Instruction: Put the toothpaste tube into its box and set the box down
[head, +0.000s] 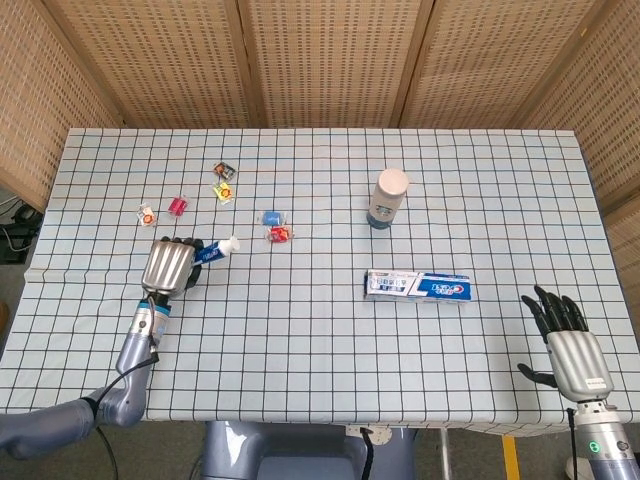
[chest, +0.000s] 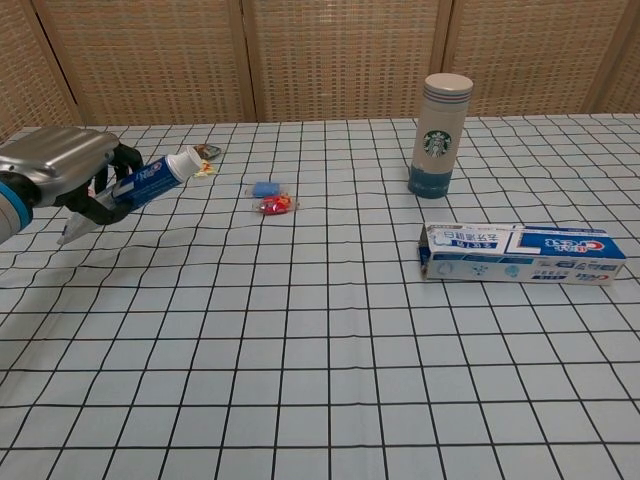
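My left hand (head: 168, 265) (chest: 62, 172) grips the blue-and-white toothpaste tube (head: 213, 249) (chest: 148, 179) and holds it off the table at the left, white cap pointing up and to the right. The long blue-and-white toothpaste box (head: 418, 286) (chest: 522, 253) lies flat on the checked tablecloth right of centre, its open end facing left. My right hand (head: 567, 342) hovers at the table's near right corner, fingers spread and holding nothing; only the head view shows it.
A tall cream Starbucks tumbler (head: 388, 198) (chest: 439, 135) stands behind the box. Several small wrapped candies (head: 277, 233) (chest: 274, 204) lie scattered at the back left. Wicker screens close off the far side of the table (head: 330, 340).
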